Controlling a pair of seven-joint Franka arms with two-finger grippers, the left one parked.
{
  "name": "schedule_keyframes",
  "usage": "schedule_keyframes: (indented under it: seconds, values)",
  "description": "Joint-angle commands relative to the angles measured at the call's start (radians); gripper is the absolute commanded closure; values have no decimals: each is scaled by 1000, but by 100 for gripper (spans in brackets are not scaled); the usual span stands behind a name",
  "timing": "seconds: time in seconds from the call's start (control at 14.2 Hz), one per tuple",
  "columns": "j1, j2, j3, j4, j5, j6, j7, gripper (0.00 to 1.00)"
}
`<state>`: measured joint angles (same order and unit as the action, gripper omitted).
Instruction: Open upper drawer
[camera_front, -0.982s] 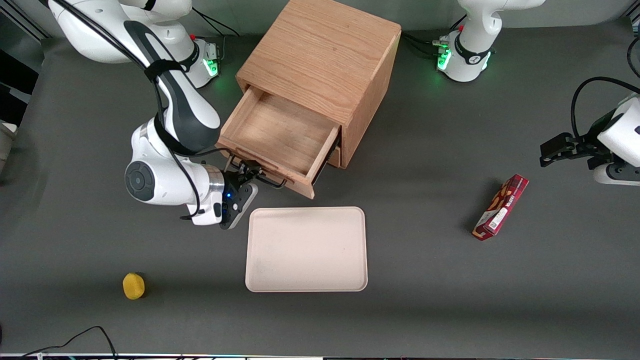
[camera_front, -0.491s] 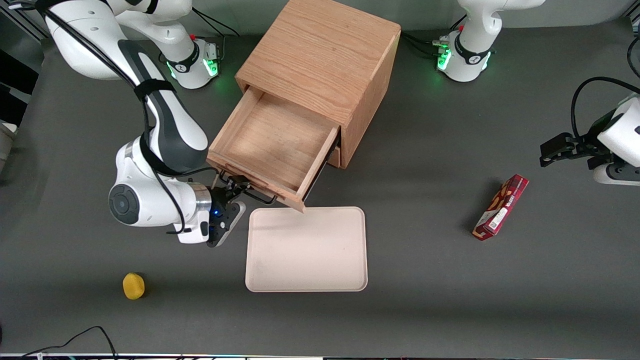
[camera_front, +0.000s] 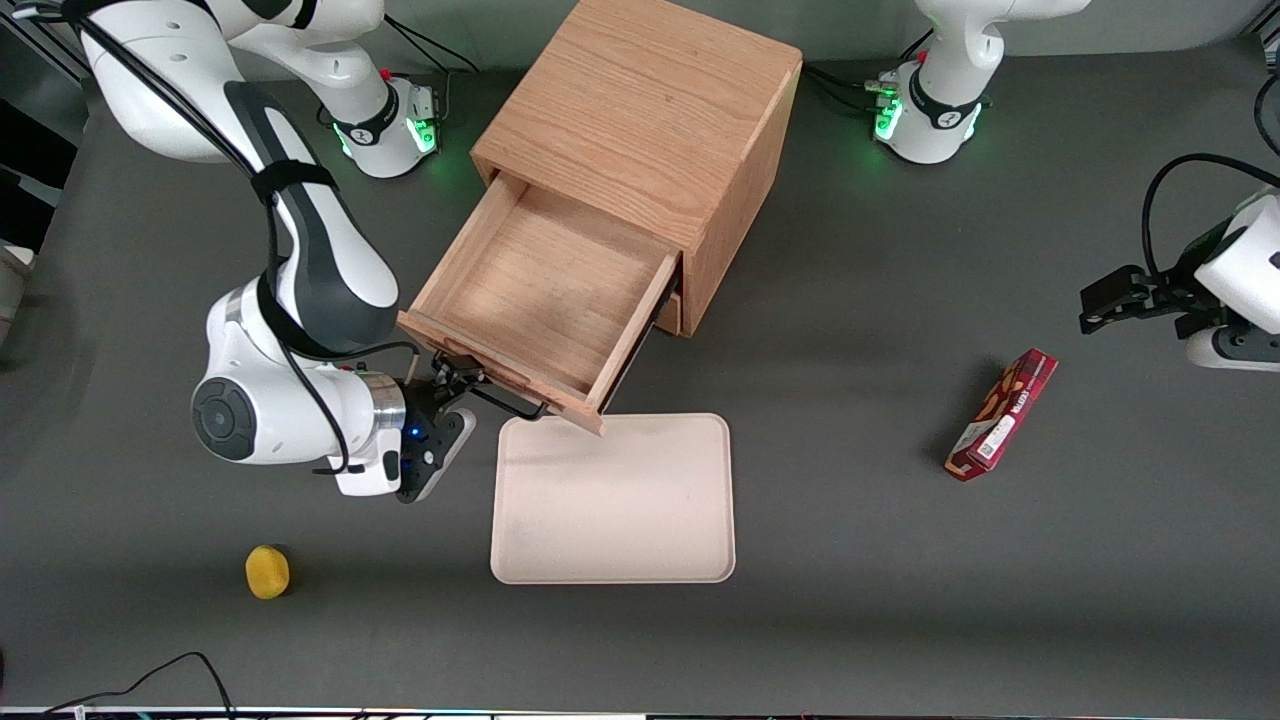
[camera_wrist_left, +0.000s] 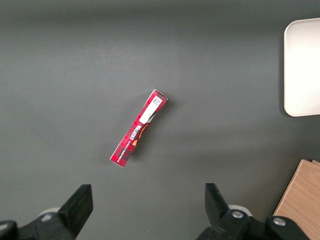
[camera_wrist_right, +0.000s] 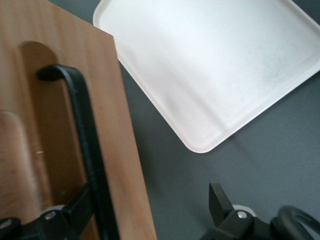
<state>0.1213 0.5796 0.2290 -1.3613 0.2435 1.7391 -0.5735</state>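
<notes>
A robot lab: white arm bases (camera_front: 925, 110) with green lights bolted to a grey-covered table (camera_front: 900, 600), cables trailing.

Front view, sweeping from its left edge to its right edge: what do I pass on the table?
Yellow ball → gripper at the upper drawer handle → cream tray → red snack box.

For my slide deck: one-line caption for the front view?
Right arm's tool at the black handle of the pulled-out, empty upper drawer, above the cream tray.
</notes>
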Motion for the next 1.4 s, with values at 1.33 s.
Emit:
schedule_keyframes:
  seconds: [1.33]
  values:
    - [1, -890, -289, -483, -230, -221, 715, 0]
